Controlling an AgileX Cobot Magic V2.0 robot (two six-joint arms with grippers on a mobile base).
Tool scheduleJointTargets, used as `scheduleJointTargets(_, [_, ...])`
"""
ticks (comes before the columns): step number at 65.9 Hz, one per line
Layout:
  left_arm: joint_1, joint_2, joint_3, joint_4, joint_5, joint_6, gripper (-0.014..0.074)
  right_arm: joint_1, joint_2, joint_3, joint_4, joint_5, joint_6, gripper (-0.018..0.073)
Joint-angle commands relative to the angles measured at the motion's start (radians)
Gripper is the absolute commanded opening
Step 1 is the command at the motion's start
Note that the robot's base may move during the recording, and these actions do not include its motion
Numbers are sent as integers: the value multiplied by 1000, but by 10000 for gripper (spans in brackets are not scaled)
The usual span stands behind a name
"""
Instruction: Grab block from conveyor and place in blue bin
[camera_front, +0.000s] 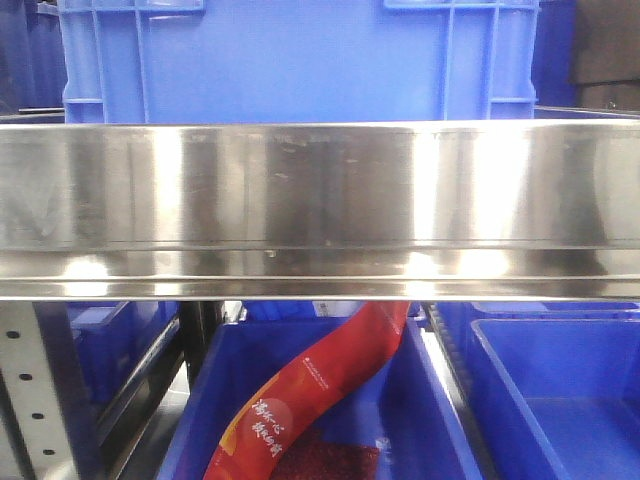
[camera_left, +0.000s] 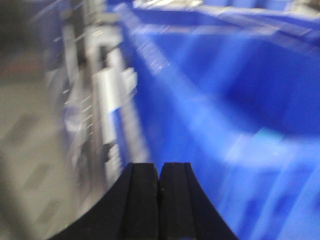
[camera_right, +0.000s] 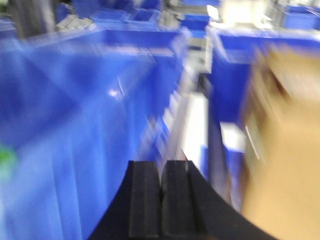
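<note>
shelf: steel rail (camera_front: 320, 210) | on top: blue crate (camera_front: 300, 60) | below: blue bin (camera_front: 440, 420) w/ red pouch (camera_front: 320, 385)

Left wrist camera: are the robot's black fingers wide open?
No, the left gripper has its black pads pressed together, with nothing between them.

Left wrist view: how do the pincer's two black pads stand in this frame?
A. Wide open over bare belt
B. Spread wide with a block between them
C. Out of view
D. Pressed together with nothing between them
D. The left pincer shows its black pads meeting along a thin seam with nothing held, in front of a blurred blue bin.
</note>
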Motion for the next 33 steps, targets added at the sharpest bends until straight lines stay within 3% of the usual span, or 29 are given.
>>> scheduleJointTargets(1, [37, -94, 104, -7, -28, 2, -111, -8, -104, 114, -2, -36, -7, -160])
scheduleJointTargets(17, [62, -335, 291, -7, -21, 2, -111, -8, -376, 311, -2, 21, -7, -160])
scheduleJointTargets(33, [62, -512, 330, -7, -28, 2, -111, -8, -585, 326, -2, 62, -7, -160])
